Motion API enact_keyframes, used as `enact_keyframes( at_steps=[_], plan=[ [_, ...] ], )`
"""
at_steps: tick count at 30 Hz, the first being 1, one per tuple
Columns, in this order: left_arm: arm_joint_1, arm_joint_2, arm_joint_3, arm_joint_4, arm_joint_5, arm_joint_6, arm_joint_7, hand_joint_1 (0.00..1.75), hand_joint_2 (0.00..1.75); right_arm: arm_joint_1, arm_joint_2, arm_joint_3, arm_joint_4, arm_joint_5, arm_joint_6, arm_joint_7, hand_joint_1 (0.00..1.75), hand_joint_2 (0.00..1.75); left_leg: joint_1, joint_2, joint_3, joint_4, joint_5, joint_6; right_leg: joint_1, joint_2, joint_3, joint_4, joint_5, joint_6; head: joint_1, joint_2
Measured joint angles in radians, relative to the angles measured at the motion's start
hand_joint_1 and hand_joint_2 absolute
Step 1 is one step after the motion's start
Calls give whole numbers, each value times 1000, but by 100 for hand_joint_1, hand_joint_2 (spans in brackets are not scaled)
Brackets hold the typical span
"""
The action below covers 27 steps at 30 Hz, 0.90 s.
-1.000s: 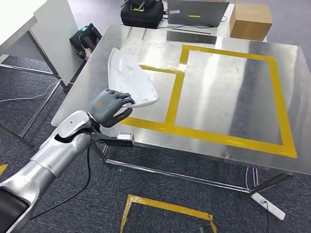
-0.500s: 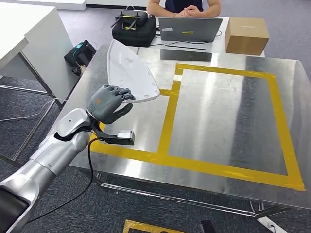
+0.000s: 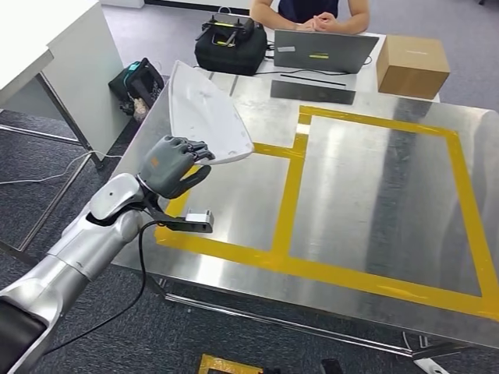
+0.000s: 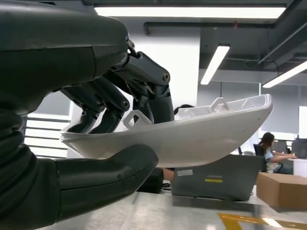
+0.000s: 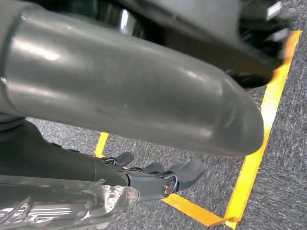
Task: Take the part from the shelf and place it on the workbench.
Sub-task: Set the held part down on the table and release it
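The left hand (image 3: pixel 169 165) grips the near broad end of the white plastic part (image 3: pixel 206 117), dark fingers (image 4: pixel 108 103) curled over its top and the thumb (image 4: pixel 105 170) pressed beneath. From the left wrist view the part hangs clear above the steel workbench (image 3: pixel 376 179), with a gap of air under its curved belly. In the head view the part tapers toward 12 o'clock from the hand, over the bench's left corner region, its narrow tip reaching the far left edge. The near edge of the bench runs just below the wrist. To 3 o'clock of the part lie yellow tape lines (image 3: pixel 291 195) marking rectangles on bare metal, wide open room. The right hand (image 5: pixel 159 177) hangs over grey carpet with yellow floor tape (image 5: pixel 250 163) beneath; its fingers lie extended and loosely apart, nothing in them.

Beyond the bench, at 12 o'clock, sit a grey laptop (image 3: pixel 325 51), a black bag (image 3: pixel 229 43), a cardboard box (image 3: pixel 412 66) and a seated person's clasped hands (image 3: pixel 315 21).

Against half a second ago the whole scene has slid rightward and slightly down, so the camera has moved; the hand's grip on the part looks unchanged.
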Motion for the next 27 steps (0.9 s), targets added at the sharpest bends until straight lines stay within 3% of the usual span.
enact_keyframes(
  at_steps=[1, 2, 4, 5, 6, 9, 11, 12, 14, 15, 16, 17, 18, 20, 21, 23, 25, 27],
  plan=[
    [2, 0, 0, 1, 0, -2, -1, 169, 175, 0, 0, 0, 0, 0, 0, 0, 0, 0, 0, -1, 4, 0, -4, 0, -1, 0, -14, 22, 3, 2, 1, 0],
    [4, 0, 0, 2, 0, -4, -1, 169, 175, 1, 0, 0, 0, 0, 0, -1, 0, 0, 0, -3, 10, 1, -10, -1, -3, 0, -7, 2, 24, 2, 1, 0],
    [5, -1, 0, 3, -2, -11, -2, 85, 175, 0, 0, 0, 0, 0, 0, -4, 0, 0, 1, -6, 27, 2, -26, -6, -6, 0, 52, -121, 91, 2, 1, 0],
    [2, -1, 0, 3, -4, -14, -2, 42, 175, 0, 0, 0, 0, 0, 0, -5, 0, 0, -1, -7, 32, 4, -35, -11, -7, 2, 86, -184, 111, 1, 1, 0],
    [-1, -1, -1, 4, -6, -16, -1, 0, 131, -2, 1, 0, 0, 0, -1, -6, 0, 0, -2, -8, 34, 6, -41, -15, -8, 3, 110, -223, 115, -3, 1, 0],
    [-7, 0, -2, 6, -12, -21, 1, 0, 0, -5, 2, 0, 0, 1, -3, -6, 0, 0, -3, -10, 32, 6, -52, -28, -6, 6, 125, -242, 95, -22, -2, 0],
    [-8, 0, -1, 7, -8, -23, -1, 0, 0, -5, 2, 0, 0, 2, -4, -6, 0, 0, -2, -8, 23, 32, -72, -39, -9, 5, 133, -243, 86, -35, -5, 0],
    [-10, 0, 0, 7, -4, -26, -4, 0, 0, -6, 2, 0, 0, 3, -4, -5, 0, 0, -1, -8, 0, 77, -93, -45, -12, 5, 137, -245, 82, -41, -7, 0],
    [-10, 2, 0, 8, 3, -31, -13, 0, 0, -8, 2, 0, 0, 4, -4, -5, 0, 0, 2, -7, -85, 220, -143, -53, -13, 4, 142, -245, 75, -47, -9, 0],
    [-7, 3, 0, 8, 6, -32, -18, 0, 0, -9, 2, 0, 0, 5, -4, -5, 0, 0, 4, -7, -131, 285, -158, -56, -13, 4, 144, -245, 73, -48, -9, 0],
    [-4, 5, 0, 9, 8, -33, -22, 0, 0, -9, 2, 0, 0, 5, -4, -5, 0, 0, 5, -7, -162, 320, -155, -57, -13, 4, 146, -245, 71, -48, -10, 0],
    [-2, 7, 0, 10, 10, -33, -26, 0, 0, -9, 2, 0, 0, 6, -4, -5, 0, 0, 6, -6, -175, 316, -130, -56, -14, 5, 149, -245, 69, -47, -10, 0],
    [-2, 9, 0, 10, 11, -32, -30, 0, 0, -9, 2, 0, 0, 6, -4, -5, 0, 0, 6, -6, -166, 274, -88, -54, -14, 5, 153, -245, 67, -45, -9, 0],
    [-7, 10, 0, 11, 11, -29, -37, 0, 0, -10, 2, 0, 0, 7, -3, -6, 0, 0, 6, -3, -116, 136, -1, -50, -12, 7, 159, -243, 63, -38, -10, 0],
    [-10, 10, 0, 11, 11, -28, -39, 0, 0, -12, 2, 0, 0, 9, -3, -6, 0, 0, 6, -2, -95, 80, 24, -47, -10, 7, 159, -241, 61, -34, -9, 0],
    [-12, 11, 0, 11, 12, -25, -42, 0, 0, -14, 2, -1, -1, 12, -3, -6, 0, 0, 6, -2, -77, 32, 36, -49, -5, 7, 156, -236, 53, -41, -7, 0],
    [-11, 13, 0, 12, 16, -23, -46, 0, 0, -12, 2, -1, -1, 14, -2, -7, 0, 0, 5, -6, -77, 28, 37, -49, -4, 5, 158, -239, 52, -50, -5, 0],
    [-10, 15, 1, 12, 23, -23, -48, 0, 0, -12, 2, -1, -1, 14, -1, -7, 0, 0, 4, -8, -77, 28, 39, -44, -5, 3, 162, -246, 60, -40, -5, 0]
  ],
)
